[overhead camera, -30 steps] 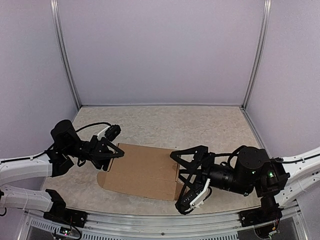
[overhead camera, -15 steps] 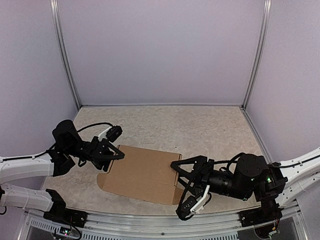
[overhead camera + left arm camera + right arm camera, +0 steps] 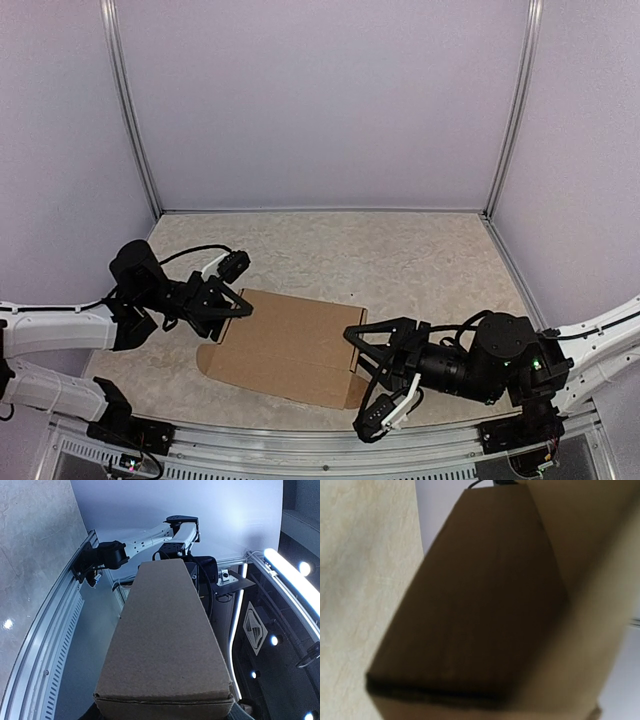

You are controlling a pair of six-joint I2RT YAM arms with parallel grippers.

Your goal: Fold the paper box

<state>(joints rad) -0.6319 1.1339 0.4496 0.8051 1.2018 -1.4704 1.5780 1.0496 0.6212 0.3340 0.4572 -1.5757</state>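
The paper box (image 3: 290, 345) is a plain brown closed cardboard box that is held up above the near middle of the table, between my two grippers. My left gripper (image 3: 228, 315) is at its far-left end. In the left wrist view the box (image 3: 165, 645) fills the space between the jaws, and dark finger parts hug its two near corners. My right gripper (image 3: 360, 380) is closed on the box's right end. In the right wrist view the box (image 3: 480, 605) is very close and blurred, and the right fingers are out of frame.
The table (image 3: 420, 260) has a pale marbled top, with lilac walls on three sides. A metal rail (image 3: 300, 440) runs along the near edge by the arm bases. Upright frame posts (image 3: 505, 130) stand in the back corners.
My right gripper has come down and in toward the box's right end, and has closed on it. My left gripper has edged slightly right. The box has shifted very little.
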